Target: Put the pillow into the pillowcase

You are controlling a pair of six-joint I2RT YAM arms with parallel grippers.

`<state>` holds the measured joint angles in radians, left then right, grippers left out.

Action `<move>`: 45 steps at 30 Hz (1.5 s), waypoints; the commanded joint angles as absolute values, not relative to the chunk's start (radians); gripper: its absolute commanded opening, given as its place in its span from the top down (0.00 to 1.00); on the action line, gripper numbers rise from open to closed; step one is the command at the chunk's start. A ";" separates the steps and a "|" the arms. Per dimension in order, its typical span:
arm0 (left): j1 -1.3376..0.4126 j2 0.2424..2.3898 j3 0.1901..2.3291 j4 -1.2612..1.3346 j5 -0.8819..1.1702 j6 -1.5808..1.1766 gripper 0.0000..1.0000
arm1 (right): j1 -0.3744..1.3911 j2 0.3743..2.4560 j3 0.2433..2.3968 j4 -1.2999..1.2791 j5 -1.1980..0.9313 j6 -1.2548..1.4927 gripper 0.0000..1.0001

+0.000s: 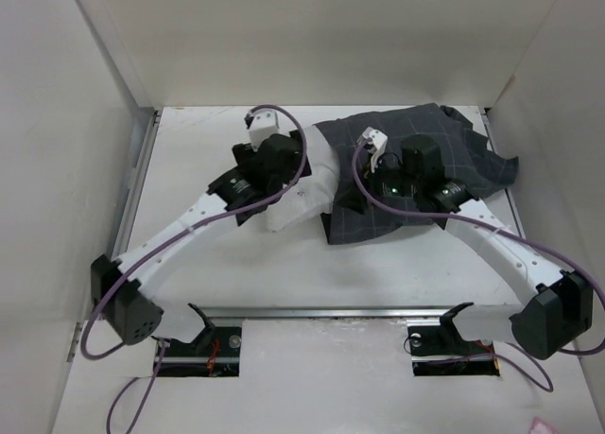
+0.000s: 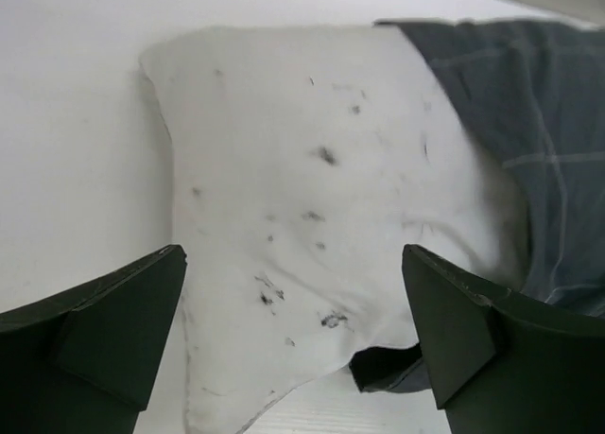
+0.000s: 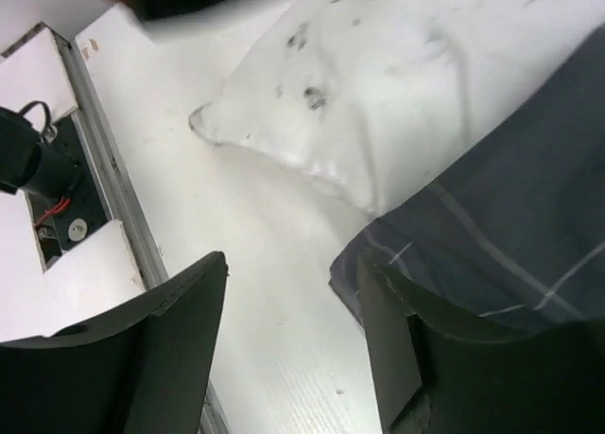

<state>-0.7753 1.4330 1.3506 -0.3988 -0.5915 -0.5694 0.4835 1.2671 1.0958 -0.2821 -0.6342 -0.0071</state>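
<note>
— Left fingers [image 2: 113,330] are standing spread, gripping nothing. Pillow [image 2: 302,169]?
— Lying straight ahead, its right side sitting inside pillowcase [image 2: 529,122], upper right. Right fingers [image 3: 142,358], also apart, are hovering by its edge.

White tabletop [image 2: 76,169], spreading left of the left pincer [image 2: 291,254] and lying beneath the right pincer [image 3: 293,262]. Metal rail [image 3: 107,160], along the tabletop's edge left of the right pincer, with a recess [image 3: 57,217] beyond it holding red wires [image 3: 55,210]. White enclosure walls [image 1: 57,169], well apart from both pincers.
</note>
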 commanded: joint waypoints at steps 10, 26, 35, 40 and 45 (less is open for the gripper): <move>-0.543 1.166 1.082 -0.428 -0.566 -0.744 0.00 | 0.567 1.328 1.395 -0.408 0.074 0.100 0.28; -0.295 1.210 0.698 -0.146 -0.215 -0.765 0.00 | 0.761 1.929 1.959 -0.707 0.707 -0.005 0.25; -0.285 1.261 0.634 -0.029 -0.110 -0.765 0.03 | 0.761 2.013 1.971 -0.732 1.145 -0.017 0.30; -0.285 1.318 0.656 0.024 -0.072 -0.746 0.06 | 0.761 2.048 1.959 -0.721 1.213 -0.028 0.55; -0.285 1.354 0.666 0.060 -0.034 -0.726 0.06 | 0.761 2.031 2.008 -0.666 0.974 -0.040 1.00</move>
